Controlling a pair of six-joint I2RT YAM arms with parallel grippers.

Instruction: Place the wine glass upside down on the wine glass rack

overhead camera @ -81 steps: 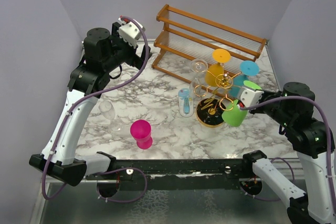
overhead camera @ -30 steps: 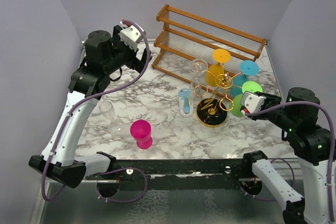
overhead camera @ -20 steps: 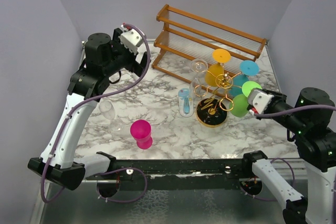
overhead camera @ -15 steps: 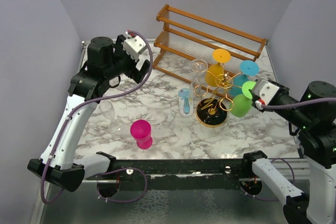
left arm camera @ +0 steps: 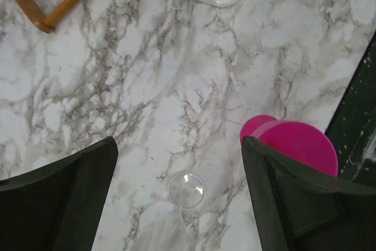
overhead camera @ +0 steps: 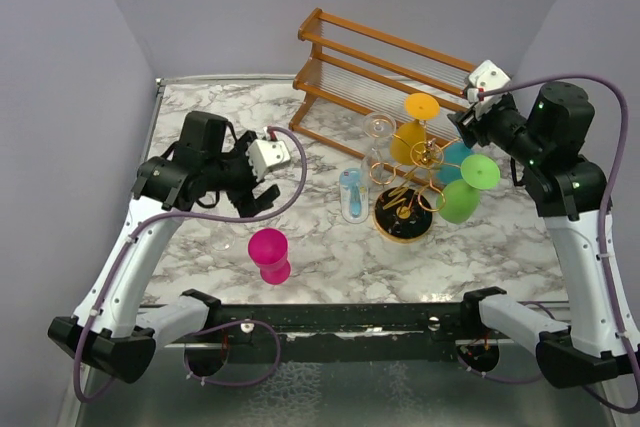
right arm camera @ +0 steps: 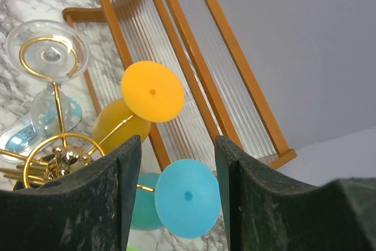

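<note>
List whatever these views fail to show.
- Clear glass: top view, partly hidden beneath the left arm; left wrist view shows only a round outline.
- Green glass: right wrist view, almost wholly cut off at the bottom edge.
- Wine glass rack base: right wrist view, behind fingers of the right claw.

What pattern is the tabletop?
Tabletop: white marble, grey veins; clearest in left wrist view.

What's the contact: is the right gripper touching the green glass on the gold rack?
Apart. The top view shows the right gripper by the wooden rack, with the blue glass between it and the green glass.
</note>
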